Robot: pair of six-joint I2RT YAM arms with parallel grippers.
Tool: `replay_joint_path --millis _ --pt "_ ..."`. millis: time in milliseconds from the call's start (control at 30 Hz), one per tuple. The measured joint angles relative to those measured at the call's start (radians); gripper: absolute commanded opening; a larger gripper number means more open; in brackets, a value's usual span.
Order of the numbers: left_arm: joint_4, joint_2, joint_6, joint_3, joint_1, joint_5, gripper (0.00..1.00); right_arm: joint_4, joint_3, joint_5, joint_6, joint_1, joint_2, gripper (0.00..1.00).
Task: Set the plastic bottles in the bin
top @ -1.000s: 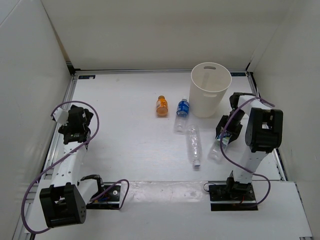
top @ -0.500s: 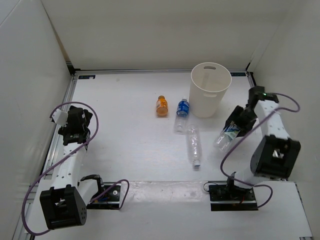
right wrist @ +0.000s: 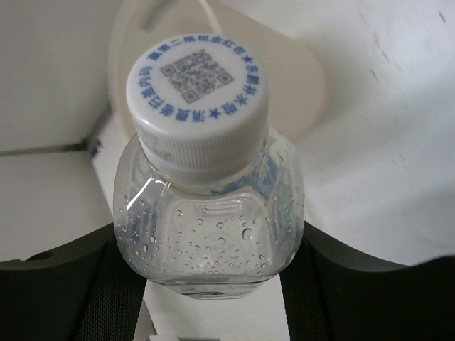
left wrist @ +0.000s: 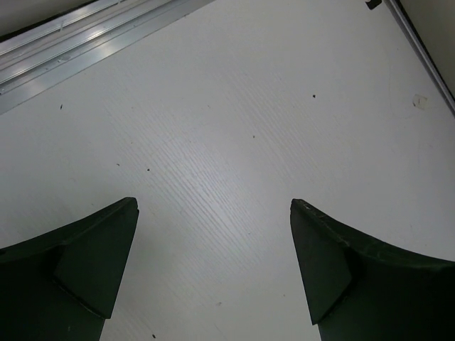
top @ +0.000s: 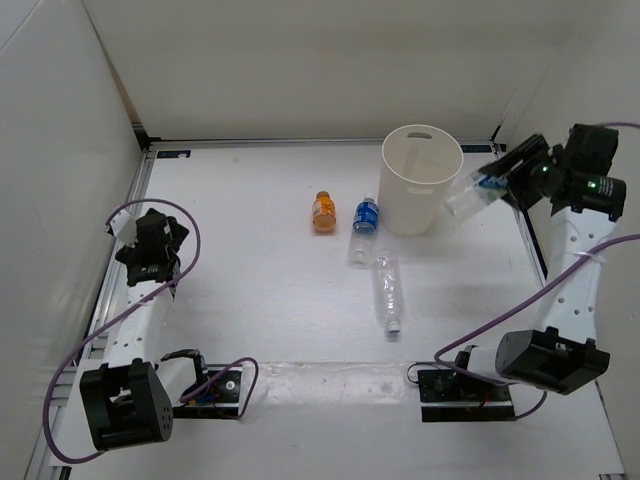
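My right gripper (top: 505,178) is shut on a clear blue-labelled bottle (top: 472,192), held in the air just right of the bin's rim, base pointing toward the white bin (top: 420,180). In the right wrist view the bottle (right wrist: 207,213) fills the space between my fingers, its white cap toward the camera. On the table lie the orange bottle (top: 322,212), a blue-labelled bottle (top: 364,226) and a label-less clear bottle (top: 387,290). My left gripper (top: 150,240) is open and empty at the far left; its wrist view shows only bare table between the fingers (left wrist: 85,263).
White walls enclose the table on the left, back and right. A metal rail (left wrist: 92,50) runs along the table edge near my left gripper. The right arm reaches high beside the right wall.
My right gripper has lifted the blue-labelled bottle from near the table and carried it up and back to the bin's right rim. The left arm has barely moved.
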Motion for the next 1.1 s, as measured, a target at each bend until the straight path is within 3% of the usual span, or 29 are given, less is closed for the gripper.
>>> replay_joint_path --millis 267,467,733,900,1100 --pt "-0.055 0.05 0.032 0.053 0.002 0.101 0.99 0.237 0.304 -0.039 0.121 0.087 0.194 0.36" --pt "-0.142 0.141 0.019 0.166 0.025 0.222 0.99 0.258 0.506 0.008 0.109 0.211 0.442 0.39" --pt "-0.233 0.254 -0.018 0.289 0.09 0.399 0.99 0.086 0.646 0.232 0.031 0.312 0.581 0.5" --pt "-0.238 0.276 -0.027 0.296 0.143 0.428 0.99 0.028 0.686 0.36 -0.061 0.396 0.585 0.63" --pt "-0.237 0.284 -0.037 0.296 0.198 0.498 0.99 -0.038 0.686 0.478 -0.146 0.482 0.587 0.7"
